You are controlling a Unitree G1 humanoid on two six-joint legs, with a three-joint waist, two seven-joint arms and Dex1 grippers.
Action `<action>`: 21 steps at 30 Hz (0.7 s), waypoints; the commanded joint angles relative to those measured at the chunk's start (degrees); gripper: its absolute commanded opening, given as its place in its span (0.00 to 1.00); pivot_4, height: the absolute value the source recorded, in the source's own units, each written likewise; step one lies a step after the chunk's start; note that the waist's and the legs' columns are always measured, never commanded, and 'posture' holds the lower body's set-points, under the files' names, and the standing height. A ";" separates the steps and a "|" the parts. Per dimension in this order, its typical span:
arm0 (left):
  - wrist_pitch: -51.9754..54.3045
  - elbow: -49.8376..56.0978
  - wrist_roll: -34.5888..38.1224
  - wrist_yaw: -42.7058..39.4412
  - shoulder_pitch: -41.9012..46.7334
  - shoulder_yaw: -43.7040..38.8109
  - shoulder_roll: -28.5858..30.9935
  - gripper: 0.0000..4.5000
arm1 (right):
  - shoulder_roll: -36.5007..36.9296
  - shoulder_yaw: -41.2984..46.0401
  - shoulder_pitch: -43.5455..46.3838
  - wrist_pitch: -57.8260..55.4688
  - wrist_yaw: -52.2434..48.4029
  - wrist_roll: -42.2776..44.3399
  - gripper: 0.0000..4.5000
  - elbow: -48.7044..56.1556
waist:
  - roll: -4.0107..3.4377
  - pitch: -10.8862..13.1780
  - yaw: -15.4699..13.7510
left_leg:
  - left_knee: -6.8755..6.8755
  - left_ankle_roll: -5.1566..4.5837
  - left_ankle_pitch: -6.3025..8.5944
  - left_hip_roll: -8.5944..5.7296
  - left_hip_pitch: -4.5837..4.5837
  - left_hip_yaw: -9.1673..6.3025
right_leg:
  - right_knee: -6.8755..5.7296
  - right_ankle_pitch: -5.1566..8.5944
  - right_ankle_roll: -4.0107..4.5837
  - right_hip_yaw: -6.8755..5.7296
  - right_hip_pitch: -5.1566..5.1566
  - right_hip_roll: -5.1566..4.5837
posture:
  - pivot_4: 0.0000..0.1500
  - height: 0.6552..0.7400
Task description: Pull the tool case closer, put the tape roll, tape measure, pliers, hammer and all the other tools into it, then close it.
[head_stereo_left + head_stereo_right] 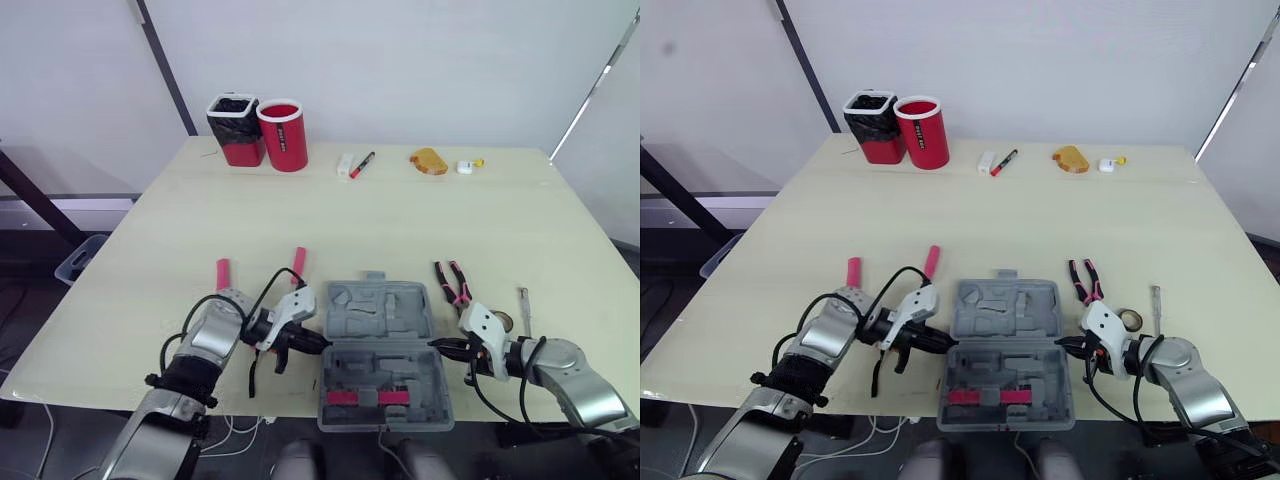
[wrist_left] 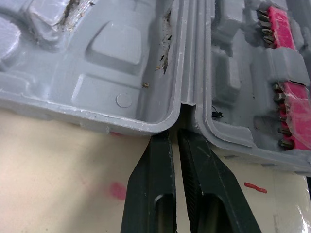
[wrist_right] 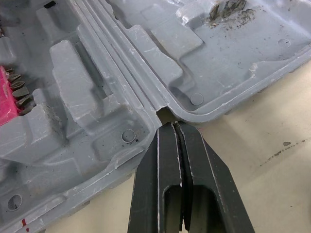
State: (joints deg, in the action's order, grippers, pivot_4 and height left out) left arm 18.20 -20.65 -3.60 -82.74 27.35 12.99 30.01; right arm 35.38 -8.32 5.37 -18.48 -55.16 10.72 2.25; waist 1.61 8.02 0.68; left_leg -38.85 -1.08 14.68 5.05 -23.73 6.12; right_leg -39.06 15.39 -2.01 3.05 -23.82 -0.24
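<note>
Grey moulded plastic, the tool case point(image 1: 385, 310) lies wide open at the lower middle of the frame, near the front edge of the pale cream table point(image 1: 300, 220). Its two halves lie flat and are full of shaped recesses.

The left tool point(image 1: 312, 343) meets the case's left side at the hinge line. In the left wrist view its two black fingers point(image 2: 150, 184) stand almost together with a thin slit between them, holding nothing, and their tips touch the notch where the halves join. The right tool point(image 1: 437, 345) meets the case's right side at the same hinge line. Its fingers point(image 3: 167, 160) are pressed flat against each other, gripping nothing, with the tips at the hinge notch.

Two pink strips point(image 1: 343, 398) sit in the nearer half, holding rows of small metal bits. One pair of pliers point(image 1: 452, 283) with pink-and-black handles lies just right of the lid. One tape roll point(image 1: 503, 322) lies near the right tool, with one slim metal piece point(image 1: 524, 305) beside it. Two pink grips point(image 1: 222, 273) lie left of the case, apart from each other.

Along the far edge stand two containers side by side, one black-lined bin point(image 1: 233, 128) and one red cup point(image 1: 283, 134). To their right lie one white block point(image 1: 345, 165), one red-and-black marker point(image 1: 362, 163), one amber lump point(image 1: 428, 160) and one small white-and-yellow item point(image 1: 467, 166).
</note>
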 commanded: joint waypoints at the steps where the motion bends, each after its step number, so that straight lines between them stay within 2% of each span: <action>1: 0.12 1.11 0.58 0.43 -0.84 1.70 1.53 0.08 | 0.15 -0.18 0.37 0.41 -1.11 1.02 0.00 2.40 | 0.00 0.00 0.04 | 0.00 0.00 0.00 0.00 0.00 0.00 | 0.00 0.00 0.00 0.00 0.00 0.00 | 1.00 1.00; 13: -2.02 0.11 2.69 -1.21 0.01 3.30 5.66 0.08 | -0.57 -1.76 -0.99 -2.04 -1.11 1.47 0.00 5.88 | 0.00 0.00 0.04 | 0.00 0.00 0.00 0.00 0.00 -0.03 | 0.00 0.00 0.01 -0.01 0.00 0.03 | 1.00 1.00; 21: -3.44 -1.44 3.16 -0.61 0.65 4.53 4.85 0.08 | -0.34 -1.27 -3.06 -3.02 -0.11 1.70 0.00 8.07 | -0.01 0.00 -0.06 | -0.01 0.00 0.00 0.00 0.00 -0.02 | -0.01 0.01 0.01 -0.01 0.00 0.02 | 1.00 1.00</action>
State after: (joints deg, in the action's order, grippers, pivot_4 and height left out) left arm 15.29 -21.80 -0.52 -83.37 28.00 16.11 35.19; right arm 34.89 -10.41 2.47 -21.61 -55.42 11.20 8.15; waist 1.60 8.02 0.62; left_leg -38.86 -1.08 14.68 5.05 -23.73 6.10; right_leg -39.07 15.40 -2.00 3.04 -23.81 -0.22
